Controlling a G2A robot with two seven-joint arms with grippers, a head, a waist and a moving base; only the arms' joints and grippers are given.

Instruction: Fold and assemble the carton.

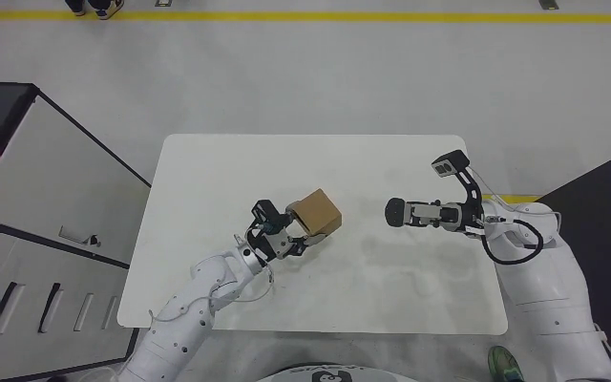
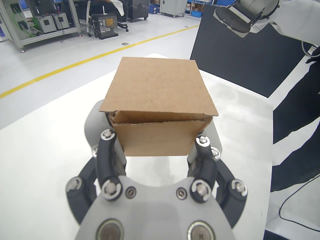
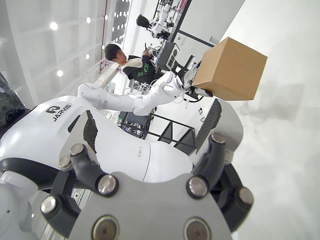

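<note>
Cardboard carton (image 1: 314, 212): we hold it near the middle of the surface (image 1: 401, 286) with the left pincer (image 2: 156, 136) clenched on its two side walls, so its far face is turned toward the other arm. The right pincer (image 1: 396, 211) stands released, facing the carton and apart from it, probably to press a face or flap.

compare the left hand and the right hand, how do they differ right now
The left hand is shut on the carton, gripping opposite sides; the right hand is open and empty. The left hand is near the middle of the table; the right hand is farther toward its edge, apart from the carton. Both point toward each other over the table.
</note>
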